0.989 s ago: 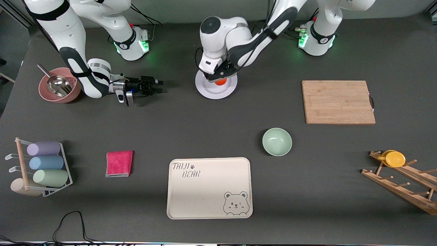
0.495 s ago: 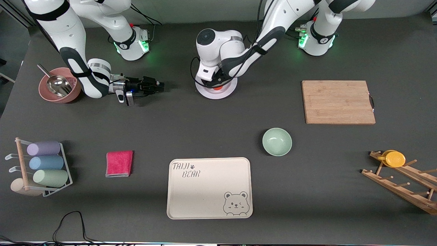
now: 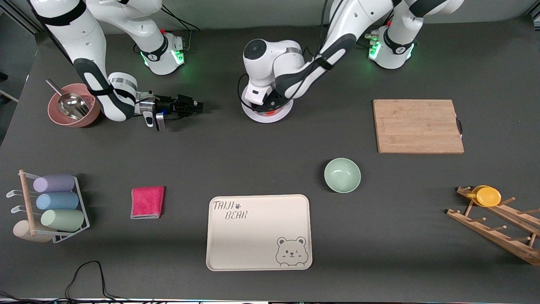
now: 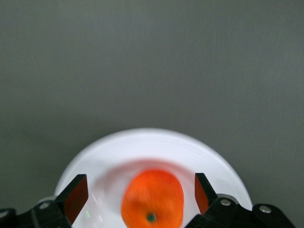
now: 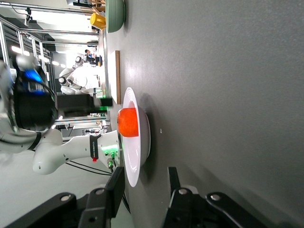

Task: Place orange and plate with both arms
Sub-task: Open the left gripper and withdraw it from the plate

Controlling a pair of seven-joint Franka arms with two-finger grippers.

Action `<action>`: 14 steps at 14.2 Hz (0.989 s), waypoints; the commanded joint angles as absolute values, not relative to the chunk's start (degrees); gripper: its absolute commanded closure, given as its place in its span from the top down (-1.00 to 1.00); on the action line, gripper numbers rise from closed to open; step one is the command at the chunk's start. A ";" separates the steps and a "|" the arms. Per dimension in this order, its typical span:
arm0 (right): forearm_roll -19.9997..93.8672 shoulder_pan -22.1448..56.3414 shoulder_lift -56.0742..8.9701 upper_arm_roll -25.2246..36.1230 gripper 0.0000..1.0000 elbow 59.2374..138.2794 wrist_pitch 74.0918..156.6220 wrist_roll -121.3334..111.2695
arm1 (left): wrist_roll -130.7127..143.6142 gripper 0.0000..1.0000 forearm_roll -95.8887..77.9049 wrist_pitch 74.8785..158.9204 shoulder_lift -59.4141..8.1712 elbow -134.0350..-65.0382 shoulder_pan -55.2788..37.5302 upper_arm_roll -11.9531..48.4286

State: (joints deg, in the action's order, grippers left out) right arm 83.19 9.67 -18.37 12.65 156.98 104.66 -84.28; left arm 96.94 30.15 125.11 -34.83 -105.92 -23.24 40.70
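The plate (image 3: pixel 270 119) lies on the table between the two arm bases. The orange (image 3: pixel 270 112) rests in its well. My left gripper (image 3: pixel 265 107) is down over the plate, open, with its fingers on either side of the orange and not touching it. The left wrist view shows the orange (image 4: pixel 152 199) on the plate (image 4: pixel 152 142) inside the left gripper (image 4: pixel 140 199). My right gripper (image 3: pixel 198 105) is open and low over the table beside the plate, toward the right arm's end. The right wrist view shows the right gripper (image 5: pixel 145 187) well short of the plate's rim (image 5: pixel 135 156), with the orange (image 5: pixel 128 122) on the plate.
A pink bowl (image 3: pixel 59 116) holding a metal scoop sits by the right arm. A wooden cutting board (image 3: pixel 417 126), a green bowl (image 3: pixel 342 175), a bear tray (image 3: pixel 259 232), a pink cloth (image 3: pixel 147 202), a cup rack (image 3: pixel 50 207) and a wooden peg rack (image 3: pixel 498 223) stand nearer the camera.
The left gripper has come down with the orange from just above the plate into its well, and its fingers now stand clear of the fruit. The right gripper has edged slightly toward the plate.
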 commanded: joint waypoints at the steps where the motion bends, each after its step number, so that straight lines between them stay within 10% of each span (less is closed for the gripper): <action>1: 85.08 10.02 -18.90 11.87 -0.11 157.15 104.59 -84.20 | 85.40 1.00 29.10 120.86 -29.28 -106.44 -16.20 43.50; 14: 108.70 11.94 -23.28 -4.57 -0.11 156.97 109.86 -93.51 | 22.25 1.00 9.84 98.37 -3.35 -98.88 27.92 46.06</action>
